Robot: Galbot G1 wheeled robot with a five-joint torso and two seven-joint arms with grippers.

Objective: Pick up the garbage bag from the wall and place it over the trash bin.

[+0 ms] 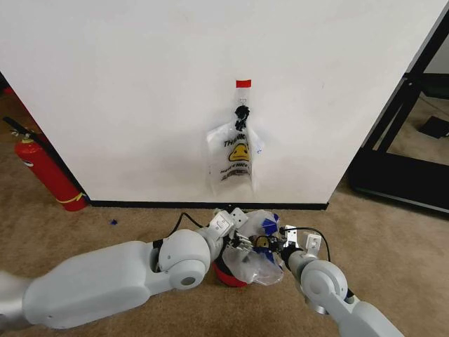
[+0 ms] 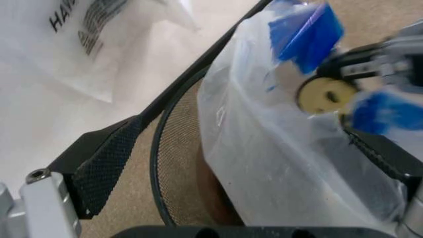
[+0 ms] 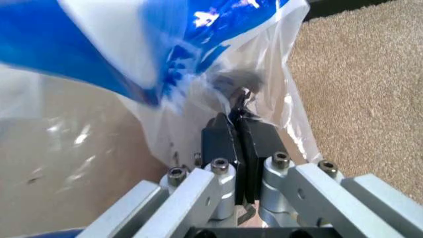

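- White wall with black baseboard, above brown carpet floor.
- Both arms reach low, meeting over the trash bin.
- Garbage bag drapes over the bin.
- Right end effector is clamped on bag film.
- Left end effector is spread wide around the bag.

"THANK" partly legible on hanging bag, "HAV" on it in left wrist view

Even, bright light washes my wall. Up close my bag blurs, its plastic glinting with glare.
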